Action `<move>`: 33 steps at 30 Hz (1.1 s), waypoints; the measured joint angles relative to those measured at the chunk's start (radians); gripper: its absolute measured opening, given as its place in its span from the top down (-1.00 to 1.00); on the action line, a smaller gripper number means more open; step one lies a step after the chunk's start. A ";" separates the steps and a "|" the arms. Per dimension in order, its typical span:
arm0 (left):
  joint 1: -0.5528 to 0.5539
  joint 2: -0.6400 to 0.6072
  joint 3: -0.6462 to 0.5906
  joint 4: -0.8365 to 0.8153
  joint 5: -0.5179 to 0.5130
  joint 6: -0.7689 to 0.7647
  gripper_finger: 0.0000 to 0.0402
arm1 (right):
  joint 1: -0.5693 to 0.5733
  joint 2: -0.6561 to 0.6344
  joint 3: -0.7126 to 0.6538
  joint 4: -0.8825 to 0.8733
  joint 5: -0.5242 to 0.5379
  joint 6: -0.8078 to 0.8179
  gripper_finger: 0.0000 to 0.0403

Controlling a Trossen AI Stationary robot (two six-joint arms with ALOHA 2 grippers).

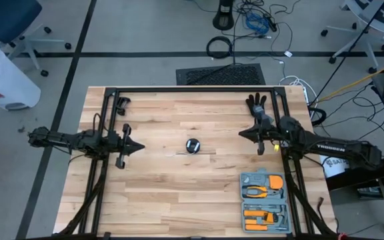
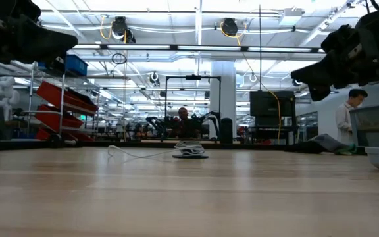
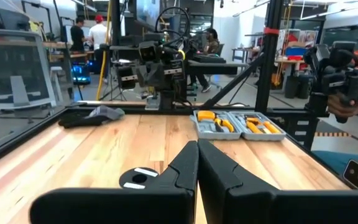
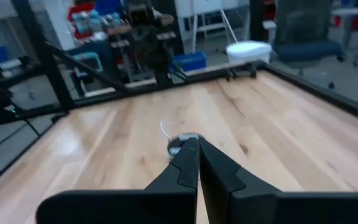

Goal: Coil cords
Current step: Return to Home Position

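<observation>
You'll find the reel (image 1: pixel 193 145) lying flat near the middle of the tabletop (image 1: pixel 165 193), between the two arms and touched by neither. From the low view, most of the white cord (image 2: pixel 191 150) looks gathered in pale turns on the reel. A loose tail (image 2: pixel 129 155) trails off it across the wood, so by my reading the winding is largely done but not perfectly tidy. Your left gripper (image 1: pixel 141 147) hangs above the left half of the tabletop, pointing in toward the reel and well apart from it. In its wrist view the fingers (image 3: pixel 182 163) are pressed together with nothing between them. Your right gripper (image 1: pixel 241 134) is opposite it over the right half, also aimed at the reel from a distance. Its fingers (image 4: pixel 184 158) are likewise closed tight on nothing, and the reel shows just past their tips. Both arms ride high, clear of the wood in the low view. I judge that only the retreat to rest remains, and it looks close to finished. The tool case (image 1: pixel 265 200) by the right corner nearest the low camera and the black glove (image 1: pixel 257 103) near the far edge are clear of both arms. If you want a cleaner result, the tail is the one thing left to tuck in.
</observation>
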 joint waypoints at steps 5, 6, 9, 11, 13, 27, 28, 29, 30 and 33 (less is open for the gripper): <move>0.000 0.000 0.000 -0.013 -0.001 0.000 0.94 | 0.042 -0.139 0.000 -0.164 0.129 -0.026 1.00; 0.000 0.000 0.000 -0.013 -0.001 0.000 0.94 | 0.054 -0.171 0.000 -0.183 0.159 -0.032 1.00; 0.000 0.000 0.000 -0.017 -0.004 0.000 0.94 | 0.090 -0.267 0.000 -0.242 0.257 -0.034 1.00; 0.000 0.000 0.000 -0.018 -0.012 0.001 0.94 | 0.113 -0.326 0.000 -0.300 0.303 -0.032 1.00; 0.000 0.000 0.000 -0.027 -0.026 0.001 0.94 | 0.139 -0.378 0.000 -0.359 0.341 -0.029 1.00; 0.000 0.001 0.000 -0.039 -0.068 0.000 0.94 | 0.324 -0.430 0.001 -0.343 0.444 -0.046 1.00; 0.000 0.001 0.000 -0.039 -0.068 0.000 0.94 | 0.333 -0.430 0.001 -0.341 0.452 -0.054 1.00; 0.000 0.001 0.000 -0.039 -0.068 0.000 0.94 | 0.339 -0.431 0.001 -0.342 0.455 -0.067 1.00; 0.000 0.001 0.000 -0.039 -0.068 0.000 0.94 | 0.343 -0.432 0.005 -0.352 0.456 -0.078 1.00; 0.000 0.001 0.000 -0.039 -0.068 0.000 0.94 | 0.346 -0.435 0.029 -0.413 0.507 -0.076 1.00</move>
